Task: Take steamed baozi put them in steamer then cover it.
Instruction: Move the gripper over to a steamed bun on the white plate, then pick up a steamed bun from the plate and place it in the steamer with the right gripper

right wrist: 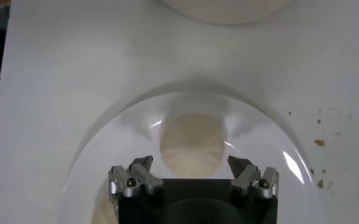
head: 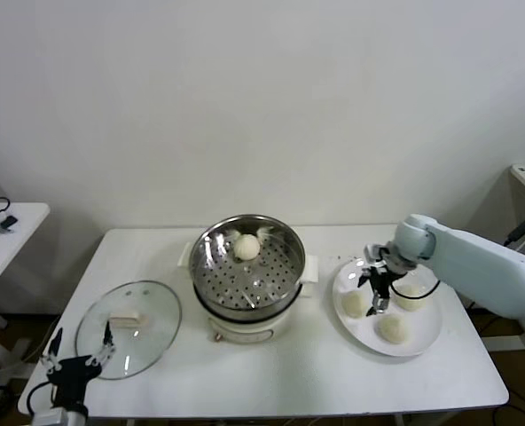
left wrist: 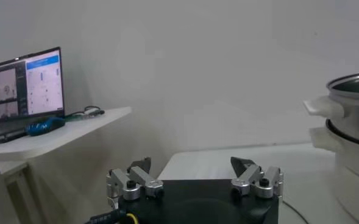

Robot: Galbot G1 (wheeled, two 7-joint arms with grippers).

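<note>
The right claw (head: 374, 293) hangs over the white plate (head: 427, 342) with its fingers spread wide and nothing between them; in the right wrist view the two fingertips (right wrist: 144, 165) stand on either side of one baozi (right wrist: 191, 144) lying below them, apart from it; the pale right arm (head: 484, 266) reaches in from the robot's right, bent at the wrist so the claw points down at the plate. Three baozi lie on that plate: one (head: 355, 303) beside the claw on the steamer side, one (head: 392, 328) nearer the front edge, one (head: 411, 295) partly behind the claw; a fourth baozi (head: 246, 247) sits inside the steamer (head: 245, 275), against its far wall; the steamer stands uncovered in the middle of the tabletop (head: 271, 373). The cover (head: 129, 327) lies flat on the tabletop to the steamer's left. The left claw (head: 78, 359) waits well above the tabletop's front-left corner, released and empty, just beside the cover's rim.
</note>
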